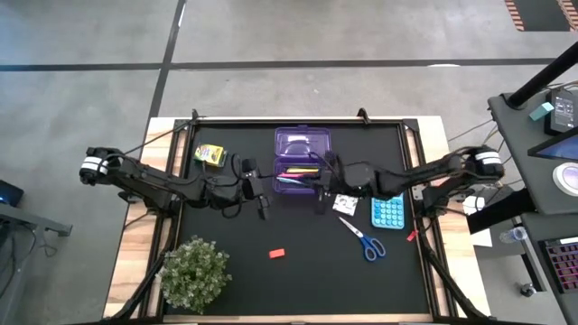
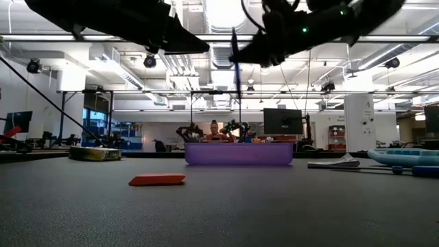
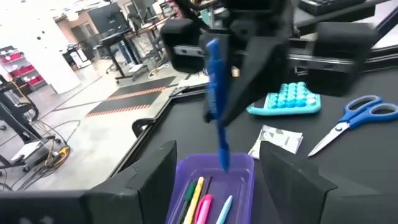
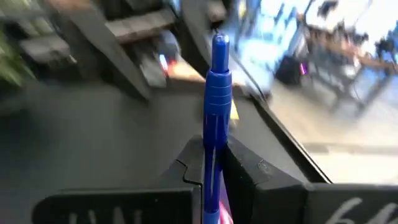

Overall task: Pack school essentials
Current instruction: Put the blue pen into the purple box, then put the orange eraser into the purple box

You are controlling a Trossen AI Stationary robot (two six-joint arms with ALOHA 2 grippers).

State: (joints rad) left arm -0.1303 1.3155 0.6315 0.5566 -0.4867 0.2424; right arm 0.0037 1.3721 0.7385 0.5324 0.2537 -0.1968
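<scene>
The right pincer is closed on a blue pen, which stands upright between its two fingers with the clicker end up. From the left wrist the same blue pen hangs nearly vertical, its lower tip just above the open purple case; whether the tip touches the case cannot be told. From above, the right pincer sits over the right end of the purple case's front tray, near the middle of the table.

Inside that tray lie a yellow marker, a pink marker and a pale blue pen, side by side along its length.

The left pincer hovers just left of the case's front edge, with its fingers spread wide on either side of the tray in its own wrist view.

To the right of the right pincer, the white patterned square lies flat on the table, with a teal calculator beside it and the blue-handled scissors just in front of both. The red eraser lies alone nearer the front, well apart from both pincers. The yellow-green crayon box sits at the back left, and a potted plant stands at the front left corner.
</scene>
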